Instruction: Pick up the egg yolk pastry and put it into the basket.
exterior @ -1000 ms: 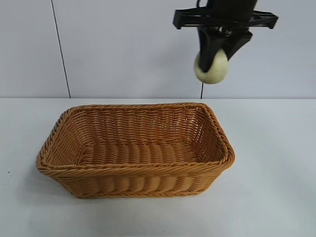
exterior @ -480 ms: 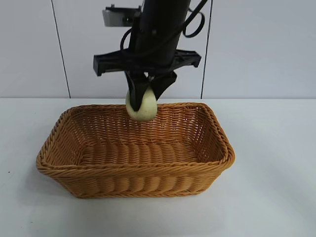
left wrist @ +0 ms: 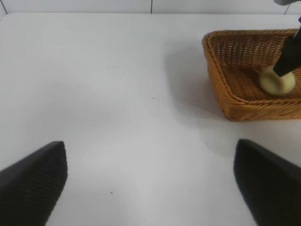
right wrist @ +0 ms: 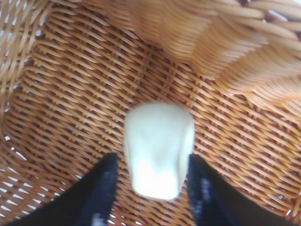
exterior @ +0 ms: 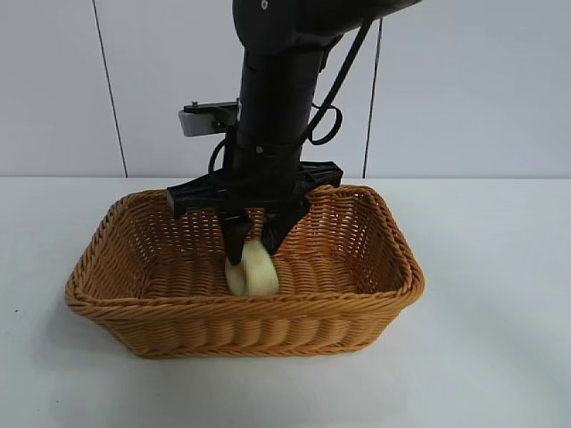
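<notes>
On the white worktop point(exterior: 500, 339) the basket point(exterior: 116, 299) holds the right tool point(exterior: 254, 242), pointed straight down, its 2 fingers point(right wrist: 101, 188) flanking the egg yolk pastry point(exterior: 252, 272) on the weave near 6 o'clock; whether they clench it, I cannot tell. The left tool point(left wrist: 150, 181) hangs released over bare worktop.

A: What is the basket point(exterior: 357, 308) made of?
B: Woven wicker, orange-brown, ribbed and rough, with a braided rim and a slight sheen on the strands

A: And the pastry point(exterior: 254, 272)?
B: Pale cream, smooth and matt, like soft dough

A: The right tool point(exterior: 253, 239)?
B: Black hard plastic, dull, with matt fingers point(right wrist: 101, 188)

A: The table point(exterior: 500, 357)?
B: White, smooth, a flat matt finish with faint specks
</notes>
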Motion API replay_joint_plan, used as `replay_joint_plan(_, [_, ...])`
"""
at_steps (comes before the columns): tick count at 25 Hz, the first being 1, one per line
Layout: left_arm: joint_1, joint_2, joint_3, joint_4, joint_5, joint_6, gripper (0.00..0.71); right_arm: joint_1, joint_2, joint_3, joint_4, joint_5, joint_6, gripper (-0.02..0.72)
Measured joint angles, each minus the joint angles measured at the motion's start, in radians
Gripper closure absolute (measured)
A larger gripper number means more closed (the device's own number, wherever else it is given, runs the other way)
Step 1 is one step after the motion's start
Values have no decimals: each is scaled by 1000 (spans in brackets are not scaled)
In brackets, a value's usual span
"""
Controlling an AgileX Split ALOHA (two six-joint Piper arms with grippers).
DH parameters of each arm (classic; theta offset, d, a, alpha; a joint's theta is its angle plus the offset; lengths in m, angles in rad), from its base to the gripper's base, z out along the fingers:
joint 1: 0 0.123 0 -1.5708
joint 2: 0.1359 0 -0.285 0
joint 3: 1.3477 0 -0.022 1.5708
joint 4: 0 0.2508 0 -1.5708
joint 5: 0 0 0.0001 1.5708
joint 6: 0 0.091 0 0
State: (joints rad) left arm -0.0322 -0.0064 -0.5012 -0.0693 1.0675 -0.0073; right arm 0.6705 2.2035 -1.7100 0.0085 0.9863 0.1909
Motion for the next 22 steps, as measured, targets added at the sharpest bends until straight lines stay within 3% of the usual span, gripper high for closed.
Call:
replay_joint_plan(6, [0,0,0,0,0,0,18,-16,-73,-2,-14,83,0,15])
replay_joint_plan(14, [0,0,0,0,0,0,18,-125,-131,-85,-32,214,-8,9])
replay_joint_plan(22, [0,0,0,0,0,7,18,-247,-133,-164,-47,230,-25,9])
